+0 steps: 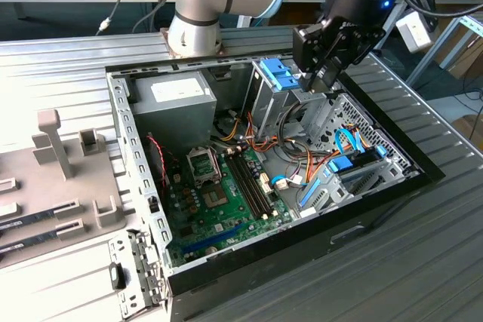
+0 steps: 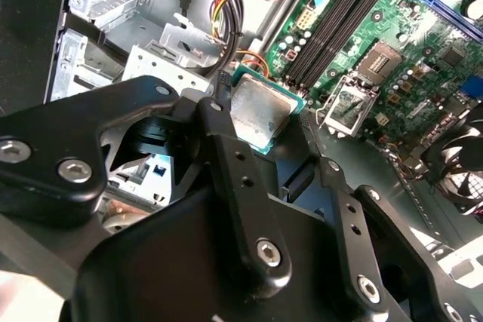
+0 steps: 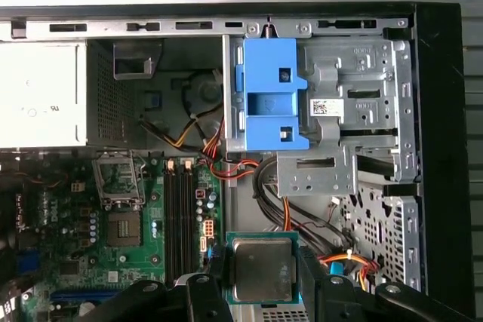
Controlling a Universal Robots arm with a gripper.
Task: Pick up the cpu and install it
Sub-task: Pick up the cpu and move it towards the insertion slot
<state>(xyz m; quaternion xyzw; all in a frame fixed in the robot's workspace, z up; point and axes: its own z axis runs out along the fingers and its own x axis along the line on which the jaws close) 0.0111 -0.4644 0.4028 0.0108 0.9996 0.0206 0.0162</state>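
Fingers (image 3: 308, 283) clamp the cpu (image 3: 263, 268) by two opposite edges, metal top up, held over the open computer case (image 1: 377, 201) beside the drive cage (image 3: 347, 133). The motherboard (image 3: 75, 262) socket (image 3: 119, 179) lies sideways beyond the memory slots (image 3: 179, 216). The cage's white label (image 3: 326, 106) is too small to read.

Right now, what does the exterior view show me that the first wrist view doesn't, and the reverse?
Exterior view: the arm's tool hanging over the open computer case, and grey fixtures on the table at the exterior view's left.
First wrist view: the cpu, silver top up, clamped between the tool's fingers.
Shared: the blue drive bracket, the motherboard's cpu socket and the power supply.
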